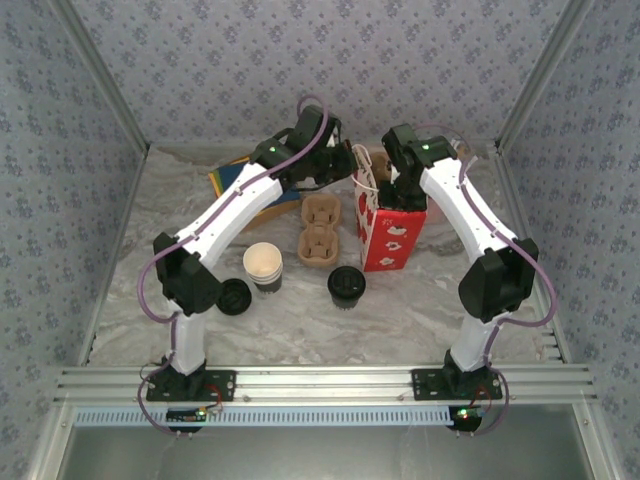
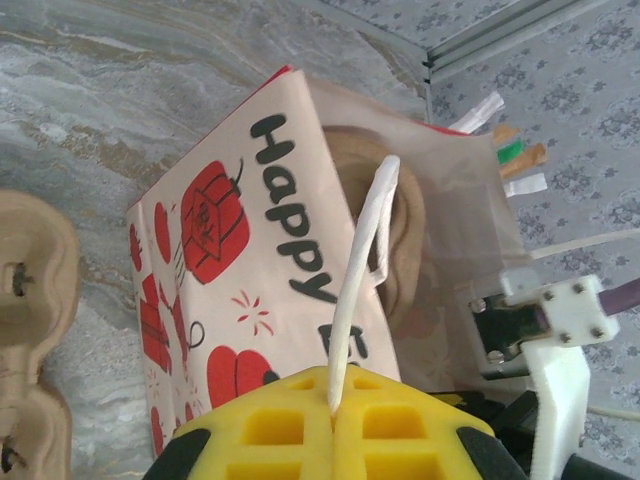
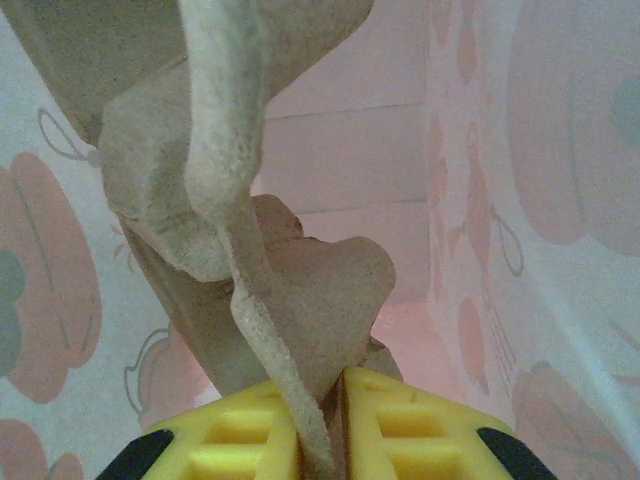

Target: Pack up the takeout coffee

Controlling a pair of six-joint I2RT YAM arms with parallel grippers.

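Centrally in the top view, the takeout coffee (image 1: pixel 346 286) stands upright on the desk (image 1: pixel 420 310) with its black lid on, just below the lower left corner of the red-and-white bag (image 1: pixel 392 238) and apart from it. To its left stands a lidless paper cup (image 1: pixel 263 266), and further left a loose black lid (image 1: pixel 233 296) lies beside the left arm. Above these, just left of the bag, a pulp cup carrier (image 1: pixel 320 231) lies flat on the desk. The left pincer (image 2: pixel 334 405) has its yellow pads pressed together on the bag's white cord handle (image 2: pixel 362 250), which runs up the middle of the left wrist frame. The right pincer (image 3: pixel 335 395) is down inside the bag, pinching the edge of a second pulp carrier (image 3: pixel 300 290), with the bag's pink inner walls on both sides
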